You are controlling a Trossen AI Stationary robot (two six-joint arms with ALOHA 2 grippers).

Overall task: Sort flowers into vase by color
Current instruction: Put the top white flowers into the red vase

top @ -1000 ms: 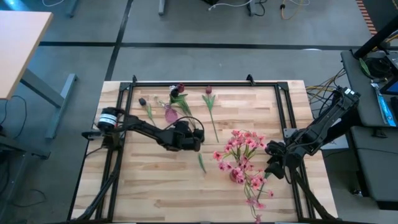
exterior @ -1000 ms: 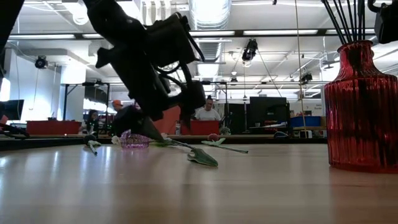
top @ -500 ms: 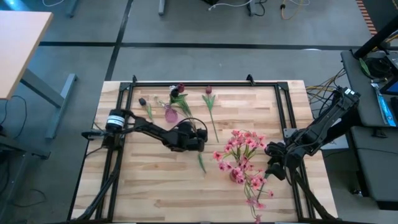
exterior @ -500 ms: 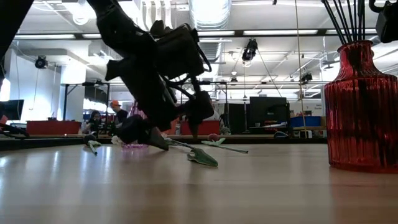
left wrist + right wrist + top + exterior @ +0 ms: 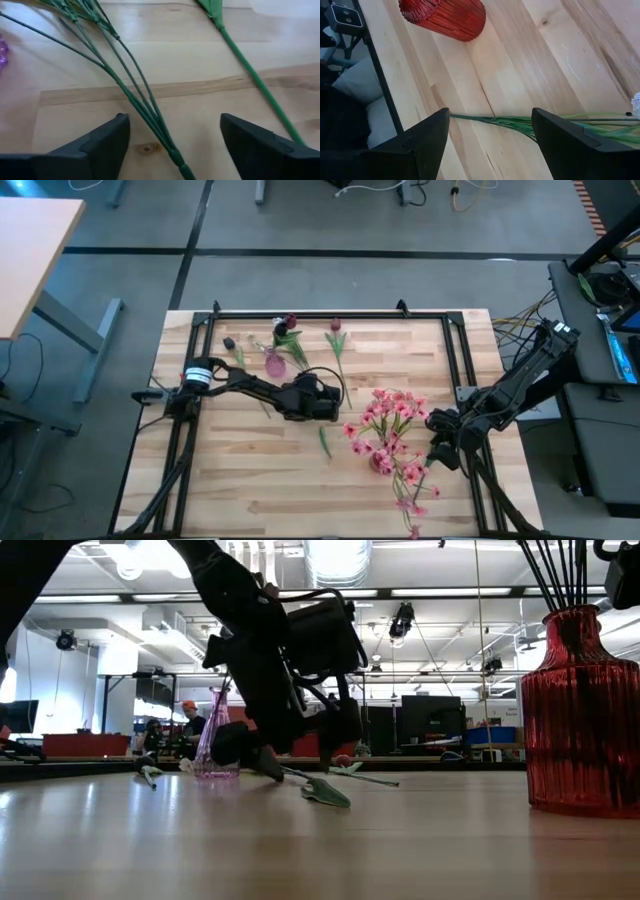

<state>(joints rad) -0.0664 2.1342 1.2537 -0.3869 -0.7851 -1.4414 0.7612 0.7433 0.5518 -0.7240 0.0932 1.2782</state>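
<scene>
Dark maroon tulips (image 5: 290, 321) (image 5: 335, 326) lie at the table's far side, their green stems running toward the near edge. My left gripper (image 5: 326, 397) is open and low over the table. Its fingers stand on either side of the lower end of a bundle of green stems (image 5: 145, 107) without touching it; a single stem (image 5: 250, 70) lies beside them. Pink sprays (image 5: 388, 418) stand in a red vase (image 5: 381, 461). Another pink spray (image 5: 411, 498) lies on the table. My right gripper (image 5: 438, 443) is open over its green stems (image 5: 520, 122).
A small purple vase (image 5: 274, 364) stands left of my left gripper and shows in the low view (image 5: 215, 745). A loose green leaf (image 5: 323, 442) lies mid-table. A black frame (image 5: 330, 315) runs along the table's edges. The red vase (image 5: 580, 710) stands at the right.
My left gripper has gone slightly toward the table's right edge and down, and stays low over the green stems. The flowers and vases have stayed where they were.
</scene>
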